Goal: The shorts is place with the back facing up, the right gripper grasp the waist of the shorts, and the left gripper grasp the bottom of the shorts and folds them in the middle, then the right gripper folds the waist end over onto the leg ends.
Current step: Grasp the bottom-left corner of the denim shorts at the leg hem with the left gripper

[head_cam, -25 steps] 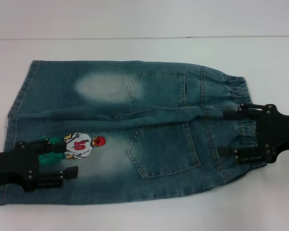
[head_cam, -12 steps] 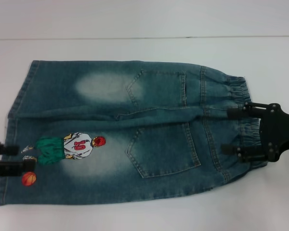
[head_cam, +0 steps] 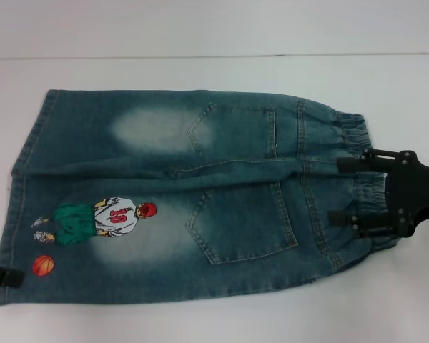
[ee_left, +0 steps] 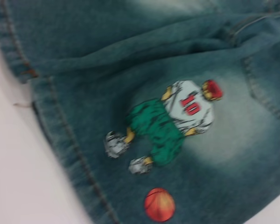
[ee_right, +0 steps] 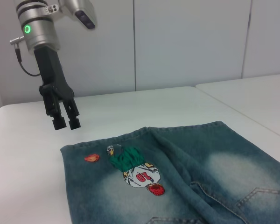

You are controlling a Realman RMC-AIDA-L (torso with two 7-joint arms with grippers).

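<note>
The shorts (head_cam: 186, 193) are laid flat, back side up, across the middle of the worktop (head_cam: 214, 321), waist toward 3 o'clock and leg hems toward 9 o'clock. Within the last second the left hand (ee_right: 66, 122) has been drawn off the cartoon print (head_cam: 100, 220) and out past the hem at 8 o'clock; no hem grasp is yet made, so the fold is judged not begun. It is held above the worktop, fingers pointing down and open, empty. The right hand (head_cam: 352, 194) is poised at the waistband (head_cam: 357, 153), fingers spread, nothing gripped.
</note>
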